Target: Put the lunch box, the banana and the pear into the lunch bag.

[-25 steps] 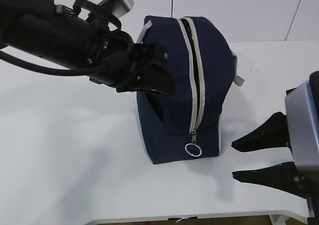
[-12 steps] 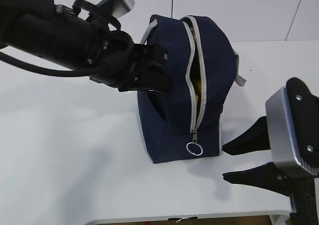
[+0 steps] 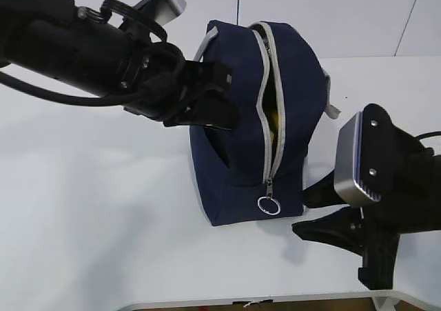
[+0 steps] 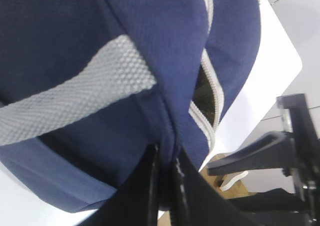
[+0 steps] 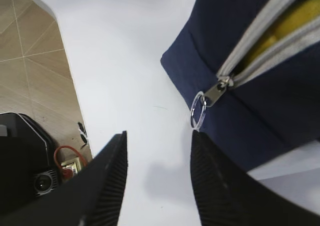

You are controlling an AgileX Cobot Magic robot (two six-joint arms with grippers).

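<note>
The navy lunch bag (image 3: 234, 152) stands on the white table with its grey zipper (image 3: 271, 104) partly parted. Something yellow (image 3: 273, 114) shows through the gap (image 5: 285, 25); I cannot tell whether it is the banana or the pear. The lunch box is hidden. My left gripper (image 3: 224, 114) is shut on a fold of the bag's side fabric (image 4: 165, 156), just below the grey webbing handle (image 4: 75, 95). My right gripper (image 3: 301, 214) hangs open low beside the bag's front corner. Its right fingertip is just under the ring pull (image 5: 198, 111), and nothing sits between the fingers (image 5: 159, 136).
The table's front edge (image 3: 262, 298) runs close below the right gripper, with tiled floor and cables (image 5: 30, 151) beyond it. A loose grey strap end (image 3: 333, 111) sticks out behind the bag. White table surface (image 3: 89, 207) spreads to the left.
The right gripper has swung left, close to the ring pull. The left gripper has closed on the bag's side fabric, and the zipper gap has widened, showing yellow inside.
</note>
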